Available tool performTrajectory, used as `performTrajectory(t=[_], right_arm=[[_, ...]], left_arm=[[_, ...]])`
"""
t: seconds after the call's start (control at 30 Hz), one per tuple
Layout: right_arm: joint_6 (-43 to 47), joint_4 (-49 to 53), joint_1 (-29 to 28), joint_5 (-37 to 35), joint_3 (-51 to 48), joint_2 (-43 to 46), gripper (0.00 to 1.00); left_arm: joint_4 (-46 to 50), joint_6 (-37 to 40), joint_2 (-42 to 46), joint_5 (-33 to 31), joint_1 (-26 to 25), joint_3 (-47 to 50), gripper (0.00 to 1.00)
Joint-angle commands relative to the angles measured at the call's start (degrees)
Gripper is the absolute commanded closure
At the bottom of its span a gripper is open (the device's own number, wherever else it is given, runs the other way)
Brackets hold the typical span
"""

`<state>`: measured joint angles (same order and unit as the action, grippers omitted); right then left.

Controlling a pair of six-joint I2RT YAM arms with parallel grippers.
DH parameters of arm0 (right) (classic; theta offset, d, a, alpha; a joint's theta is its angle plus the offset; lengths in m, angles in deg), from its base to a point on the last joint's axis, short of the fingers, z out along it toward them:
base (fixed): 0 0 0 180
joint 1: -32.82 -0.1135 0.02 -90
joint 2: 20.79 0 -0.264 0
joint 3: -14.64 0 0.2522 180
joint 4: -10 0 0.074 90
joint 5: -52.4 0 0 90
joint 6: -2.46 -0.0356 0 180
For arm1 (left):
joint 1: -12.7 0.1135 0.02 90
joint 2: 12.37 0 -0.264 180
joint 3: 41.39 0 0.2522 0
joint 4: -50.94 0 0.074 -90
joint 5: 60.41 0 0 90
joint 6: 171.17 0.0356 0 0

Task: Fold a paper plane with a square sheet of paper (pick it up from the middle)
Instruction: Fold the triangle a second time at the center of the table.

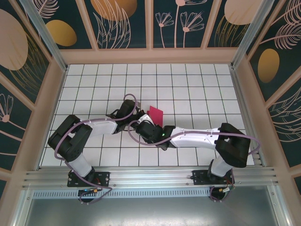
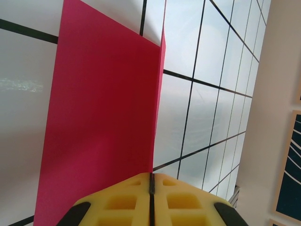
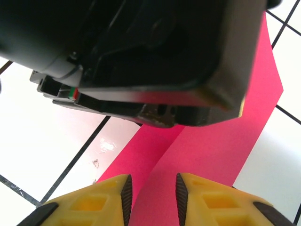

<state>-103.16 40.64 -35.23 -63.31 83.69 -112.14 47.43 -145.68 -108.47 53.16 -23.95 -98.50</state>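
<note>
Left pincer [image 2: 151, 176] tight on pink paper [image 2: 103, 117]

A robotics lab test cell, seen from above; a left arm [image 1: 96, 126] and a right arm [image 1: 193, 137] are bolted to an aluminium rail [image 1: 150, 179] at the near edge of a white table [image 1: 188, 80] ruled in a black grid; bare aluminium posts [image 1: 43, 33] and pale wooden framing box the table in; the wall panels [image 1: 117, 28] are dark teal, printed with gold leaves and flowers; purple cables [image 1: 56, 147] loop along the arms.
</note>
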Motion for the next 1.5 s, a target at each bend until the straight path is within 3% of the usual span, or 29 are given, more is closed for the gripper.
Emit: performTrajectory(t=[0.0,0.33,0.57,0.73,0.87,0.93,1.2,1.47], right_arm=[[-0.49,3.05,-0.76,-1.31,2.27,-0.63,0.76],[-1.17,3.08,-0.77,-1.00,2.81,-0.92,1.00],[-1.53,0.59,0.32,3.22,1.58,-0.14,1.00],[-3.59,-6.71,3.49,13.29,-3.10,3.85,1.00],[-5.76,-12.22,6.85,20.38,-7.27,7.31,1.00],[-6.63,-13.69,8.45,22.90,-8.71,8.62,1.00],[-9.13,-19.49,14.51,32.65,-14.46,11.88,1.00],[-12.14,-28.72,22.94,44.17,-21.87,11.81,1.00]], left_arm=[[1.57,1.56,-0.19,0.00,0.43,-1.34,0.88],[2.58,1.92,-0.01,-0.46,0.43,-2.04,0.87],[3.48,2.45,0.30,-1.09,0.43,-2.35,0.81],[6.13,3.50,2.69,-4.61,0.41,-2.35,0.66],[6.58,3.69,3.28,-4.94,0.40,-2.28,0.61],[6.45,3.97,3.26,-4.55,0.35,-2.26,0.64],[7.61,4.21,6.27,-8.32,0.42,-1.48,0.53],[7.96,6.07,8.43,-9.42,0.43,-0.46,0.53]])
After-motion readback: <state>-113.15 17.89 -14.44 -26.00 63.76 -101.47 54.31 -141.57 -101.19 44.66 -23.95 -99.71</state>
